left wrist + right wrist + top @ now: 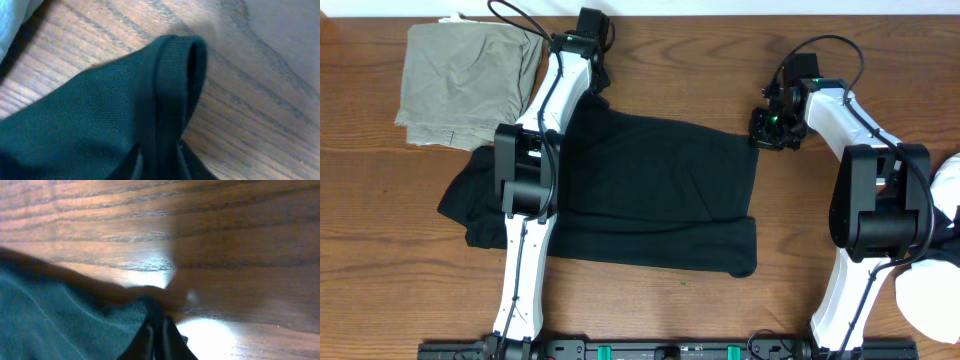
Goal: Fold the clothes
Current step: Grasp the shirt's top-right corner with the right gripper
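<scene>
The clothes [660, 190] are a black garment lying partly folded in the middle of the table, with a bunched part sticking out at the left under the left arm. My left gripper [597, 86] is at the garment's far left corner, and in the left wrist view it [160, 167] is shut on a hemmed edge of the fabric [100, 110]. My right gripper [764, 130] is at the far right corner. The right wrist view shows it [157, 340] shut on a tip of the cloth [60, 320], low over the wood.
An olive-khaki folded garment [470, 75] lies at the far left, just to the left of the left gripper. A white object [935, 250] sits at the right edge beside the right arm. Bare wooden table [720, 60] lies beyond the two grippers and along the front.
</scene>
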`<state>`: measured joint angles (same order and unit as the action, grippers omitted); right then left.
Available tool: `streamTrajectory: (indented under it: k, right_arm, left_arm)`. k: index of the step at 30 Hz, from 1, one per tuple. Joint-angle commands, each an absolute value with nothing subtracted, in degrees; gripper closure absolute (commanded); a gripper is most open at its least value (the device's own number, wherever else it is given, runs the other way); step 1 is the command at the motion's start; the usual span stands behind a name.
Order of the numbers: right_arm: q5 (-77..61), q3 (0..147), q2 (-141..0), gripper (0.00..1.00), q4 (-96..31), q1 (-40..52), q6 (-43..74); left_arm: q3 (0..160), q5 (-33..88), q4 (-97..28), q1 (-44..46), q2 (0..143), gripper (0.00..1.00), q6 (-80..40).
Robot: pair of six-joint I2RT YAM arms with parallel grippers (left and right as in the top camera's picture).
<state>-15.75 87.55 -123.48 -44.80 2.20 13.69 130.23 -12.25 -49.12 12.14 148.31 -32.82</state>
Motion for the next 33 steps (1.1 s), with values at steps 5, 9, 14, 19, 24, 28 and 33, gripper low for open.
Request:
streamTrajectory:
  k: [5, 9, 14, 19, 24, 28, 33]
  right_arm:
    - [-15.9, 88.7, -124.8, 0.99, -44.8, 0.0, 15.9]
    - [-16.0, 88.9, -124.7, 0.99, -44.8, -0.8, 15.8]
    - [-15.9, 88.9, -124.7, 0.99, -44.4, -1.2, 15.8]
    - [-15.9, 89.5, -124.7, 0.99, -43.9, -2.4, 15.8]
    - [-15.9, 92.5, -124.7, 0.99, -45.4, -4.8, 15.6]
    - [-15.9, 96.7, -124.7, 0.99, -48.2, -6.7, 14.2]
    - [-15.9, 100.9, -124.7, 0.99, -51.3, -7.2, 11.8]
  left_arm:
    - [131.3, -12.7, -49.4, 11.7, 149.9, 0.94, -30.4]
    - [132.7, -12.7, -49.4, 11.7, 149.8, 0.94, -30.4]
    - [133.5, -12.7, -49.4, 11.7, 148.9, 0.94, -30.4]
    - [133.5, -12.7, -49.5, 11.7, 146.9, 0.94, -30.4]
    - [133.5, -12.0, -50.1, 11.9, 144.5, 0.94, -30.5]
    - [133.5, -9.1, -50.5, 11.9, 143.2, 0.94, -30.5]
    - [133.5, -8.8, -50.5, 12.0, 141.9, 0.94, -30.5]
